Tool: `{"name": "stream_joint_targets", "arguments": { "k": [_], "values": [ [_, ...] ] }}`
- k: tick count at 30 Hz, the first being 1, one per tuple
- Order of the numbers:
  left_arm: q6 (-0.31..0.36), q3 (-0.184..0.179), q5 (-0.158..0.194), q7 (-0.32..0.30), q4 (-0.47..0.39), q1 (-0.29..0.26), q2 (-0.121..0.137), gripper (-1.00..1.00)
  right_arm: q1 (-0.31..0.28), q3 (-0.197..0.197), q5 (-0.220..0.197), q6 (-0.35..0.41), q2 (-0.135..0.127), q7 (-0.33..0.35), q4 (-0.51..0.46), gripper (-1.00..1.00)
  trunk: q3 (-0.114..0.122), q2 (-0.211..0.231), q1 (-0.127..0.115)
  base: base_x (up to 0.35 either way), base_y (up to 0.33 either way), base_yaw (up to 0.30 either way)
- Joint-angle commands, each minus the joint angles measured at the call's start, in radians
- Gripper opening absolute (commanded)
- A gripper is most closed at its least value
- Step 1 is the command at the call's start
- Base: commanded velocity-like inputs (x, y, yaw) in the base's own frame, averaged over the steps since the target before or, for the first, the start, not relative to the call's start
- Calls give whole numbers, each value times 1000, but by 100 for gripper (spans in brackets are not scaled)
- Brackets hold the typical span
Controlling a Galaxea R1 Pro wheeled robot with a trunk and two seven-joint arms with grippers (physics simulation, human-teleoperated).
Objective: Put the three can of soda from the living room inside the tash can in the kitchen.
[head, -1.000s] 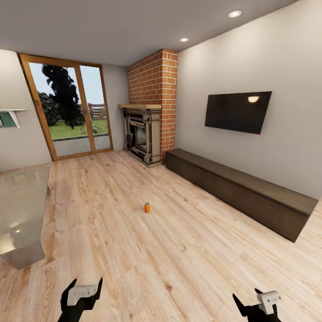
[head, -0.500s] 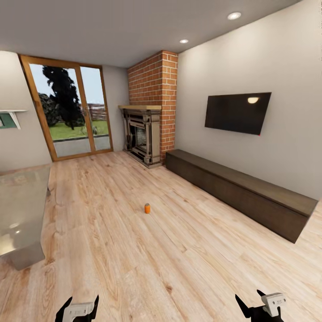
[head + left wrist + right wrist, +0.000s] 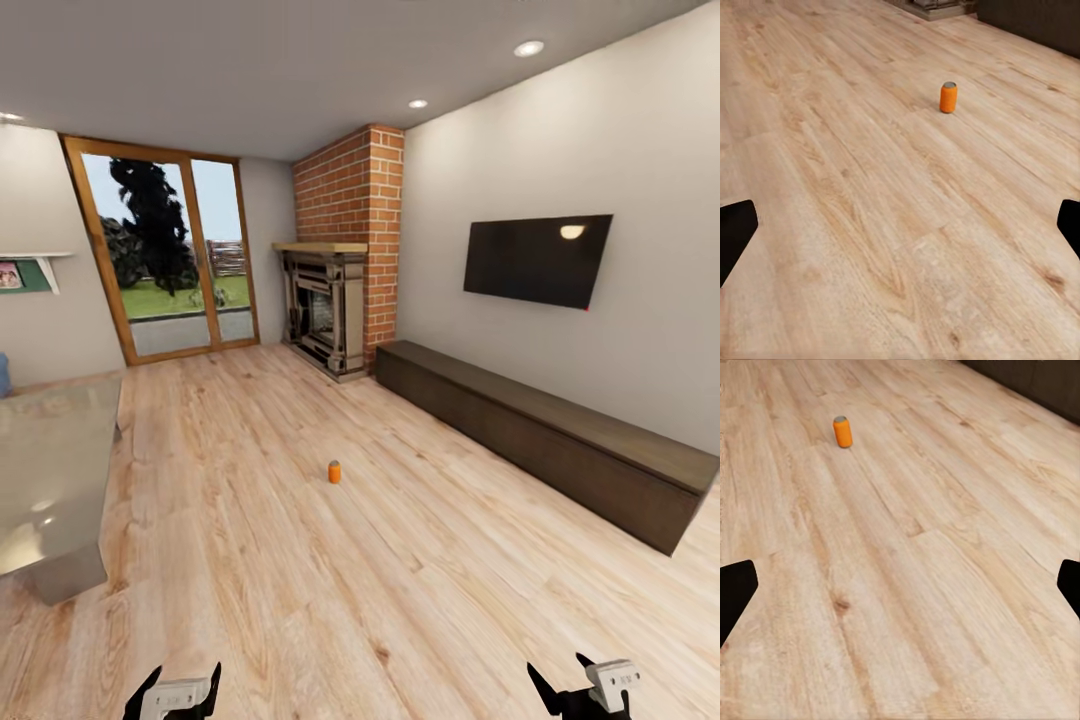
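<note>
One orange can of soda [image 3: 334,471] stands upright on the wood plank floor of the living room, well ahead of me and between my two arms. The left wrist view has this can [image 3: 948,97] far beyond the fingers, and so does the right wrist view [image 3: 843,431]. My left gripper [image 3: 180,686] is open and empty at the picture's lower edge. My right gripper [image 3: 556,672] is also open and empty. In both wrist views the black fingertips [image 3: 735,232] [image 3: 1069,581] stand wide apart over bare floor. The tash can is out of view.
A glass table [image 3: 50,470] stands at the left. A long dark low cabinet [image 3: 540,430] runs along the right wall under a black TV [image 3: 535,258]. A brick fireplace [image 3: 340,280] and a glass door [image 3: 170,260] are at the back.
The camera has turned a little, shifting the whole room right and down in the picture. My left gripper has sunk lower in the view. The can stays where it was on the floor.
</note>
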Motion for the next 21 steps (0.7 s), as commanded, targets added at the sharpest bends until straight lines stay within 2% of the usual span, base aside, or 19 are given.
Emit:
{"name": "stream_joint_targets", "arguments": {
  "k": [1, 8, 21],
  "values": [
    [0, 0, 0, 0, 0, 0, 0, 100, 0, 1, 0, 0, 0, -4, 1, 100, 1, 0, 0, 0, 0, 171],
    [0, 0, -1, 0, 0, 0, 0, 100, -1, 14, 2, 0, 1, -61, 18, 100, 6, 0, 0, 0, 0, 208],
    [0, 0, -2, 0, 0, 0, 0, 100, -1, 18, 5, 0, 2, -75, 22, 100, 7, 0, 0, 0, 0, 250]
  ]
}}
